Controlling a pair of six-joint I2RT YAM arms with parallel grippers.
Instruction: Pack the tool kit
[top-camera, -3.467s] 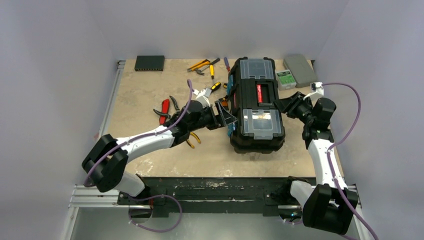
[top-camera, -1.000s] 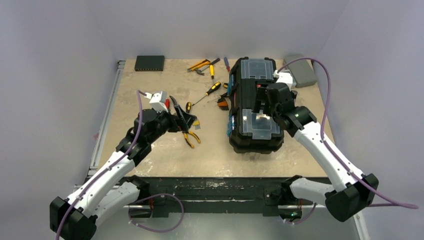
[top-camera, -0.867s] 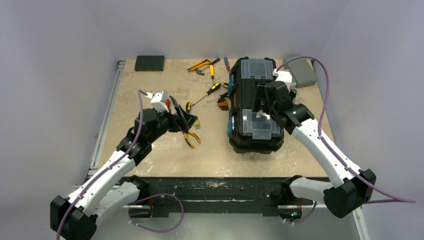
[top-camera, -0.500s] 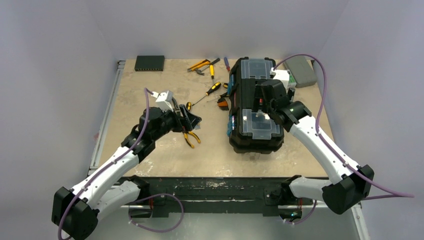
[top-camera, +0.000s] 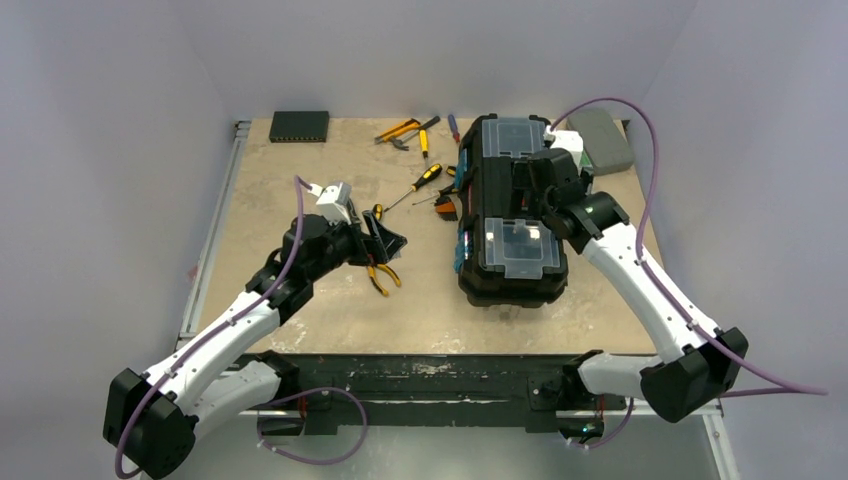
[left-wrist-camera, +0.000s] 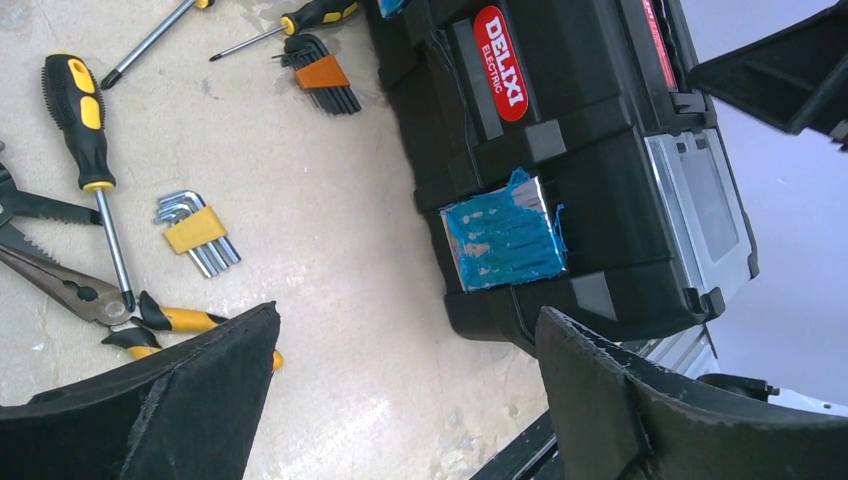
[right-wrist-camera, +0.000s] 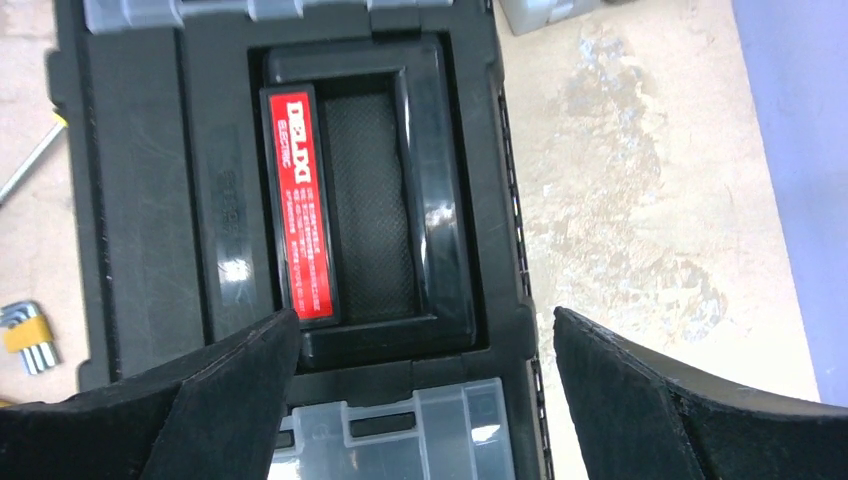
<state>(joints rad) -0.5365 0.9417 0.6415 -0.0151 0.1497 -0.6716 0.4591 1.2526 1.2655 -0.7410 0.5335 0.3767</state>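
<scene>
The black toolbox (top-camera: 512, 225) lies shut at the table's right centre, with its red-labelled handle (right-wrist-camera: 300, 210), a clear-lidded compartment (right-wrist-camera: 420, 440) and a blue latch (left-wrist-camera: 503, 235) showing. My right gripper (right-wrist-camera: 425, 320) hovers open over the handle end nearest the close compartment and holds nothing. To the left of the box my left gripper (left-wrist-camera: 405, 330) is open and empty above bare table. Near it lie yellow-black pliers (top-camera: 383, 275), a yellow-black screwdriver (left-wrist-camera: 85, 130) and a yellow hex key set (left-wrist-camera: 195, 232). More yellow-black tools (top-camera: 405, 130) and a blue-handled screwdriver (top-camera: 453, 125) lie at the back.
A flat black box (top-camera: 299, 125) sits at the back left. A grey case (top-camera: 603, 140) sits at the back right, behind my right arm. An orange hex key set (left-wrist-camera: 325, 75) lies against the toolbox's left side. A metal rail (top-camera: 215, 230) borders the table's left edge.
My right gripper has moved slightly away from me along the lid, still over the handle. My left gripper has drifted a little right, still open.
</scene>
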